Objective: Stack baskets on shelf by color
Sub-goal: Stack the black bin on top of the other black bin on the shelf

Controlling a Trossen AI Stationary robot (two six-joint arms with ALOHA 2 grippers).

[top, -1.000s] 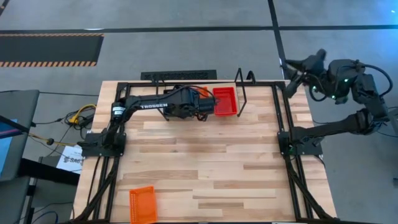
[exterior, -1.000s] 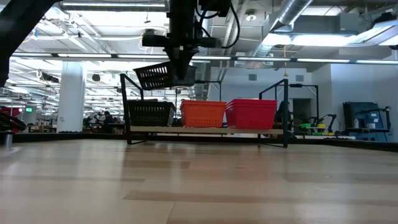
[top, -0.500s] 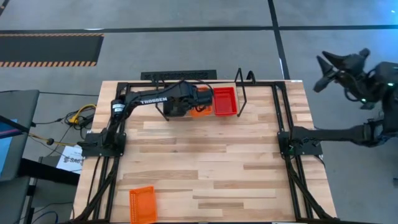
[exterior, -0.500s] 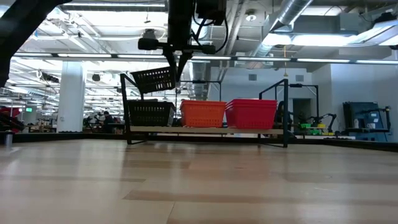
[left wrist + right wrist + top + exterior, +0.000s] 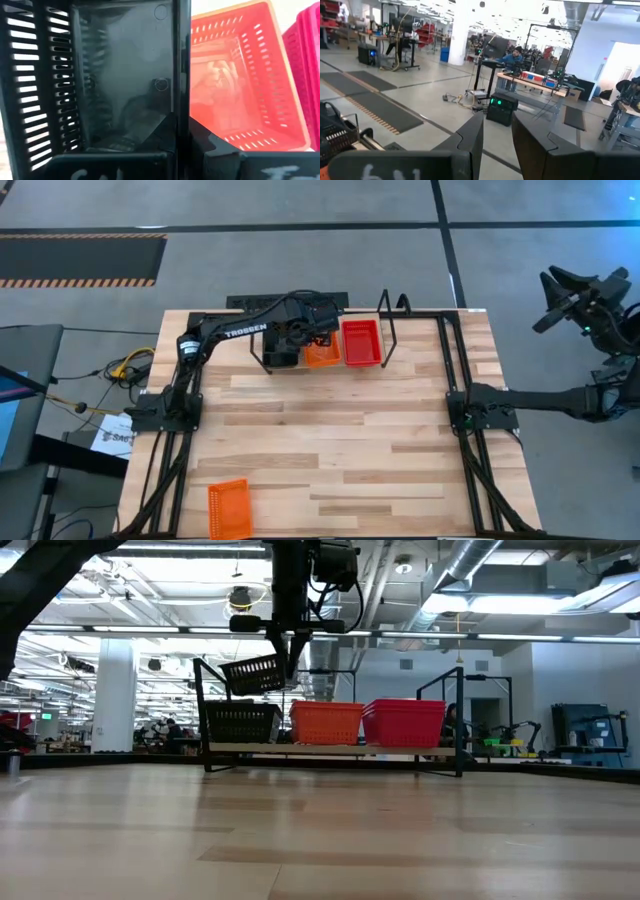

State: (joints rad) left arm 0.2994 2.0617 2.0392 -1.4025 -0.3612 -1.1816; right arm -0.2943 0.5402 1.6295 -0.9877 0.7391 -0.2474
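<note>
Step in hand: setting a carried black basket [image 5: 252, 673] onto the black stack at the shelf's left end.
Left gripper [image 5: 290, 645]: above the shelf's left part, fingers clamped on one wall of the carried basket; in the left wrist view that wall runs straight up between the fingers.
Carried basket: held in the air, tilted, above and slightly inboard of the black basket on the shelf [image 5: 243, 722]; not touching it.
Shelf [image 5: 206, 710]: at the far edge of the table [image 5: 330, 440], looped uprights at both ends.
Shelf contents: black at left, orange basket [image 5: 326, 723] in the middle, red-pink baskets [image 5: 404, 722] at right, side by side.
Stray item: one orange basket on the table [image 5: 229, 508], near the front left corner, well apart from the shelf.
Right gripper [image 5: 562, 298]: off the table's right side, raised, fingers parted and empty.
Handling advice: level the carried basket first, centre it over the black one, clear of the left upright and the orange neighbour, then lower straight so it nests.
Risk: a tilted drop could catch a rim and sit crooked.
</note>
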